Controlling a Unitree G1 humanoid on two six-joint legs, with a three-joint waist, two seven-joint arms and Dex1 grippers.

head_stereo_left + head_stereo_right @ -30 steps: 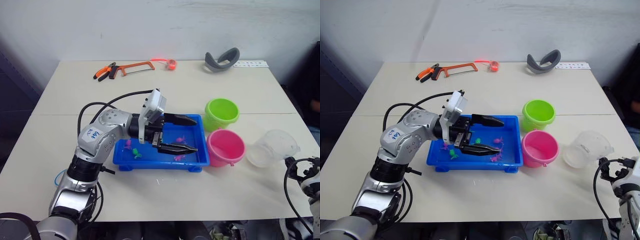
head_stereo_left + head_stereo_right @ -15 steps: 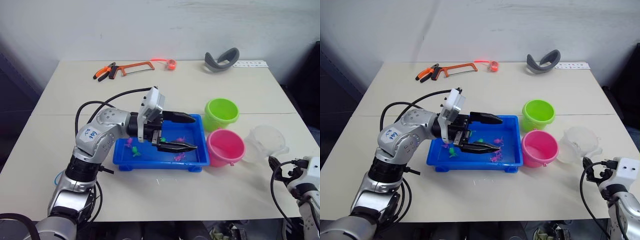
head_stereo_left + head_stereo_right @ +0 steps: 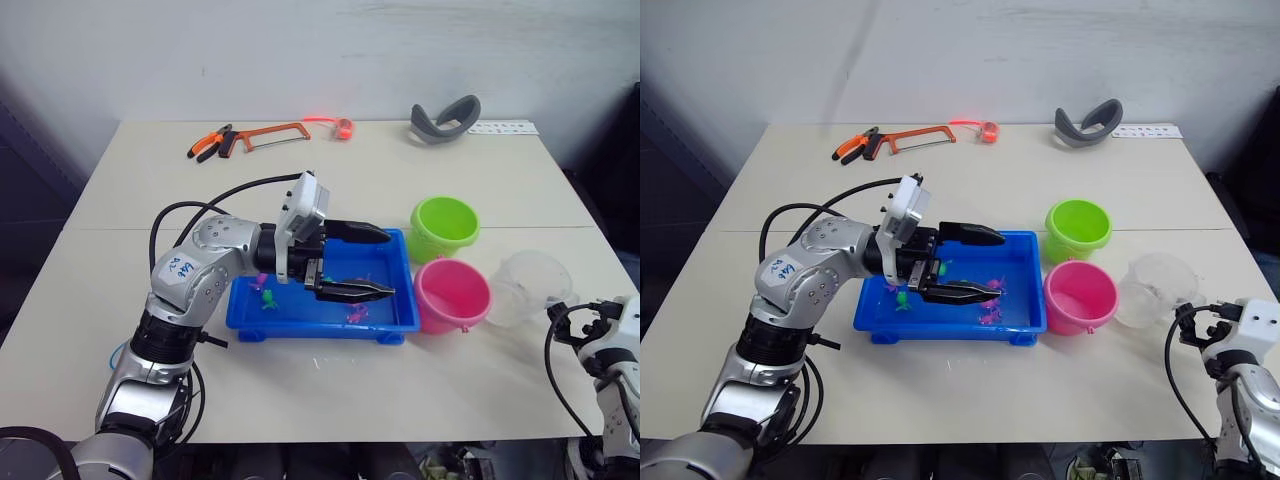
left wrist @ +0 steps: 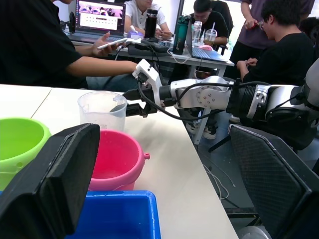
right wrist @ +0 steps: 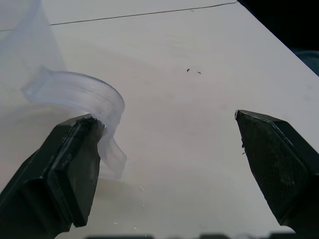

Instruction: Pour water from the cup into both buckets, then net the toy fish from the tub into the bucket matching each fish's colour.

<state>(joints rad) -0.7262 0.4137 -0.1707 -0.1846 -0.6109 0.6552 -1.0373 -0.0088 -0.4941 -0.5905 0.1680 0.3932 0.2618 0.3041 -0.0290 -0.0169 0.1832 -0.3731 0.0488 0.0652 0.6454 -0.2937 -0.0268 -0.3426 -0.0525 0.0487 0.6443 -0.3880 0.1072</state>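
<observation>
While my left gripper (image 3: 365, 262) hangs over the tub (image 3: 400, 318), fingers spread and empty, my right gripper (image 5: 169, 164) sits wide open beside the cup's (image 3: 530, 285) handle. Cup: upright on the table (image 3: 150, 200), just right of the pink bucket (image 3: 452, 294). Green bucket (image 3: 443, 227): behind it.

The tub (image 3: 395, 322) sits at the table (image 3: 120, 260) centre with the toy fish (image 3: 266, 299) inside it. Two buckets stand just right of the tub, one bucket (image 3: 443, 227) behind the other bucket (image 3: 452, 294). The cup (image 3: 527, 288) stands right of the nearer bucket. A hacksaw (image 3: 270, 133), pliers (image 3: 210, 144) and a headband (image 3: 444, 118) lie along the far edge.
</observation>
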